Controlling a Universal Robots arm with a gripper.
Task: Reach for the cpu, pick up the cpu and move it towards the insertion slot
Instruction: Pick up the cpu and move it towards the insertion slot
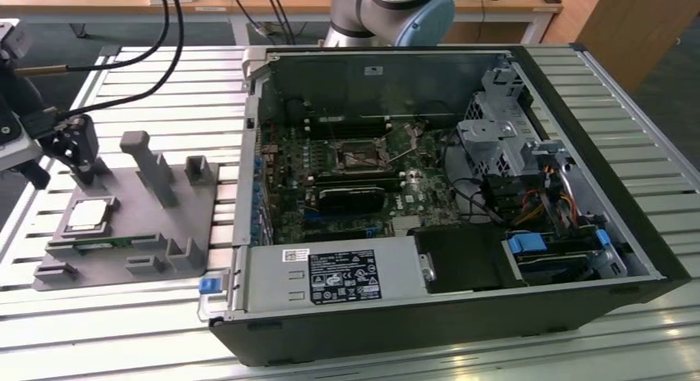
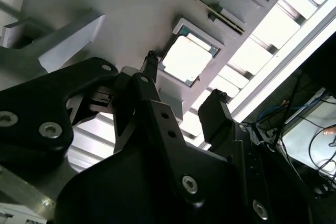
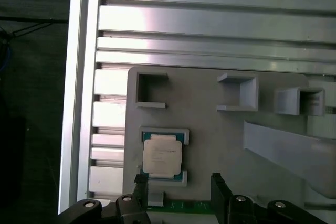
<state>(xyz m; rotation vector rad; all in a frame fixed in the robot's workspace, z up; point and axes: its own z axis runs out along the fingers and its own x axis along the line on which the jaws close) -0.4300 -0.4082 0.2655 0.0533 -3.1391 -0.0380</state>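
Above the cpu (image 3: 163,156), a wide-parted claw (image 3: 178,181)

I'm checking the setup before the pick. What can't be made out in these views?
Exterior view: the insertion slot is too small to show its contacts.
Second wrist view: glare washes out the top of the cpu.
First wrist view: the gripper hides most of the green strip.

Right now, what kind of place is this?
Probably a robot lab or workshop for building computers: an open computer case sits on a slatted metal table, a robot arm stands behind it, and the cpu lies in a grey holder.
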